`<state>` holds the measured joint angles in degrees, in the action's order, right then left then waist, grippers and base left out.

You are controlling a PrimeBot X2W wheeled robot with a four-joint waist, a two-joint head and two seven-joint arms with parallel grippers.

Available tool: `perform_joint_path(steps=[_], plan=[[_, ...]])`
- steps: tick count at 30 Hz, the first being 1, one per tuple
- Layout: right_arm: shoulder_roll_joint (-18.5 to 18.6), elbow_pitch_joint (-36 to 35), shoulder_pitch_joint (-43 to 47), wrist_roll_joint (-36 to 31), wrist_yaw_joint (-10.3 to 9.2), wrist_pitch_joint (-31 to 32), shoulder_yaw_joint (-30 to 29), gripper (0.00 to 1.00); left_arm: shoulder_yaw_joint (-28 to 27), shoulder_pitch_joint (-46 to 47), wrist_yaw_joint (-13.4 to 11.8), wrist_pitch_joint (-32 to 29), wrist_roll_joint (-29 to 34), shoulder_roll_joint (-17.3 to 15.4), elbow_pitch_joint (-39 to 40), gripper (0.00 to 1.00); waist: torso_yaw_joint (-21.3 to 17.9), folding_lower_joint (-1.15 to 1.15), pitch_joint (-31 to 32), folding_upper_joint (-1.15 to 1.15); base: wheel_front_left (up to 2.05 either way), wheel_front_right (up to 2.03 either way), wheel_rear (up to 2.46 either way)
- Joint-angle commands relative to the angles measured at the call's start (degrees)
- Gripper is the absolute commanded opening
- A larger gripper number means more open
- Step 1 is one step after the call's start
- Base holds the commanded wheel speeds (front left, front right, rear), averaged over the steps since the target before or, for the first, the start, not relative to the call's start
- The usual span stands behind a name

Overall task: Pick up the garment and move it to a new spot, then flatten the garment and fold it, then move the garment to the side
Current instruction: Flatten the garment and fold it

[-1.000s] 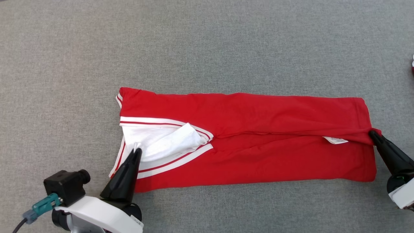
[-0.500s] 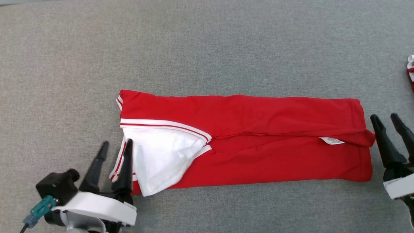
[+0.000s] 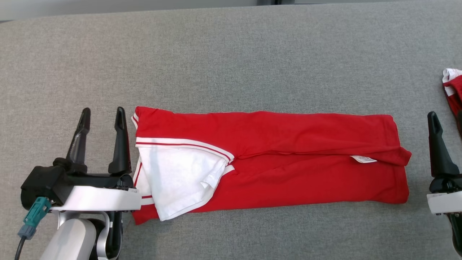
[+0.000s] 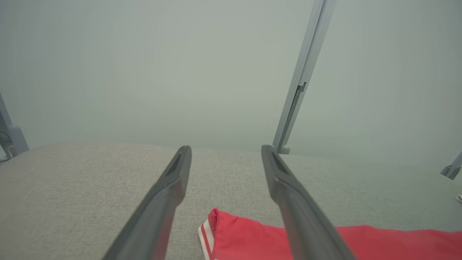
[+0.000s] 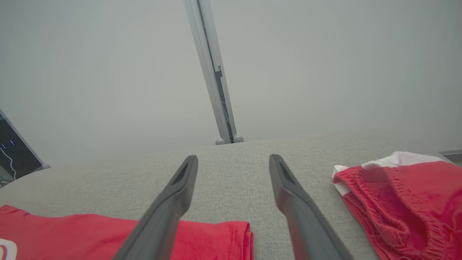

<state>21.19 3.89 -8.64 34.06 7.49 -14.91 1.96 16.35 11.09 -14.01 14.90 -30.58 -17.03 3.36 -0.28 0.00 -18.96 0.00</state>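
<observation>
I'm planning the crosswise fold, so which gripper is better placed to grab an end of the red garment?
Probably the left. The left gripper stands open right beside the collar end of the red garment, while the right gripper is open too but stands farther off the hem end.

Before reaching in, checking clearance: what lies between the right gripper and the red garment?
Bare grey surface separates the right gripper from the red garment, head view.

Grey woven tabletop (image 3: 231, 54), plain and flat. Near its right edge, a crumpled red cloth (image 3: 454, 90) with white trim and a gathered hem, lying bunched. Beyond the far rim, a slanted grey metal strut (image 5: 213, 72), footed right at the edge, against a pale blank wall (image 4: 144, 72).
</observation>
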Motion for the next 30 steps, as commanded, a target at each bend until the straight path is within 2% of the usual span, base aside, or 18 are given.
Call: perform_joint_path(steps=[1, 12, 30], plan=[[-0.41, -0.04, 0.92, -1.4, 0.01, -0.36, -0.69, 1.0, -0.75, 0.93, -0.23, 0.27, 1.36, 0.25, -0.24, 1.0, 0.04, 0.0, 0.32, 0.0, 0.0, 0.0, 0.0], [-2.37, 1.9, 3.62, -7.98, 0.01, -0.37, -0.94, 1.0, -4.34, -4.49, 2.14, 0.28, 7.84, 2.95, -3.08, 1.0, -0.39, 0.0, 2.58, 0.0, 0.0, 0.0, 0.0], [-3.02, 4.46, 6.14, -8.01, 0.01, -0.24, -0.41, 1.0, -8.06, -7.35, 7.51, 0.3, 11.68, 7.04, -8.33, 1.0, 0.19, 0.0, 4.85, 0.0, 0.0, 0.0, 0.0]])
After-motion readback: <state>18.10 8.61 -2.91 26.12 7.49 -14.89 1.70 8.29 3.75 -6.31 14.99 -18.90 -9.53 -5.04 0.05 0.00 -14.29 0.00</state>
